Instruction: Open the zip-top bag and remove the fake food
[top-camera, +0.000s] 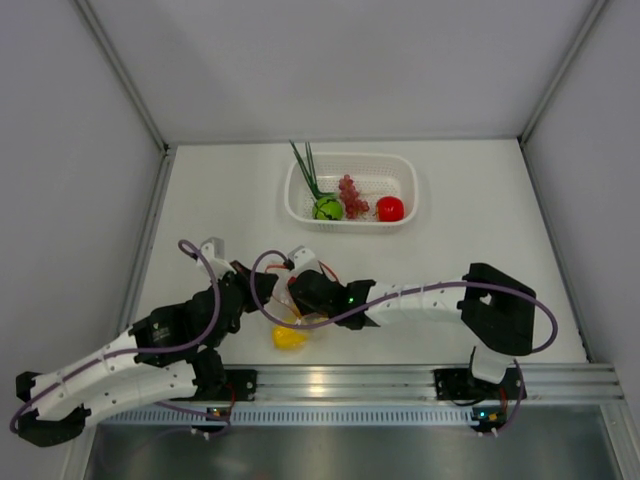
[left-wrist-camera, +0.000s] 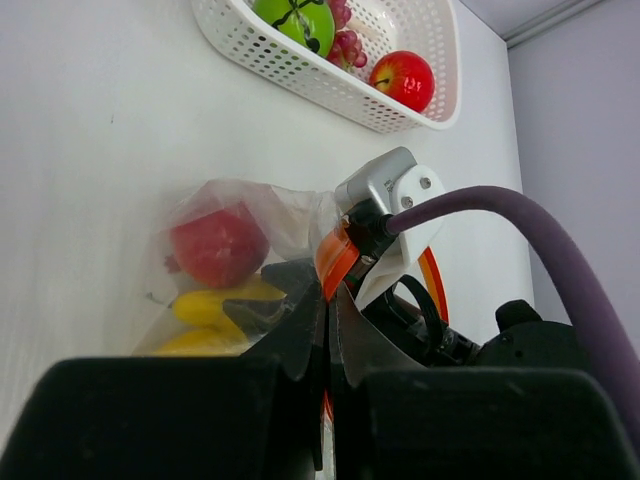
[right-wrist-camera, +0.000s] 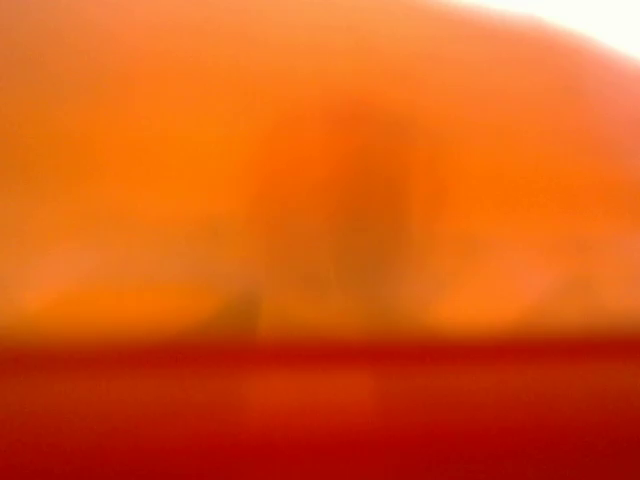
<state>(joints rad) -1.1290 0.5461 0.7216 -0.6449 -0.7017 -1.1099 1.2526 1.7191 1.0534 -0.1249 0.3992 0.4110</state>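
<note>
On the white desk (top-camera: 220, 190), both arms reach to a spot just inside the near edge, left of its middle. The left arm (top-camera: 150, 350) comes in from the near left corner and the right arm (top-camera: 430, 295) stretches across from the near right. Close to the far edge, about midway along it, sits a white perforated basket (top-camera: 400, 165).

The zip-top bag (left-wrist-camera: 215, 215) hangs between the two wrists, near the near edge, crinkled, with its orange-red zip strip (left-wrist-camera: 335, 260) upward. Some of the fake food is in the bag: a red round piece (left-wrist-camera: 218, 245) above yellow pieces (left-wrist-camera: 215, 305). The rest lies in the basket: green stalks (top-camera: 305, 165) leaning over its left rim, a green ball (top-camera: 328, 208), purplish grapes (top-camera: 352, 195) and a red round fruit (top-camera: 390, 208).

The left fingers (left-wrist-camera: 318, 305) are pressed together, clamped on the bag's zip edge. The right fingers (top-camera: 300, 290) are at the bag's mouth; their wrist view is an orange-red blur, but they are partly open.
</note>
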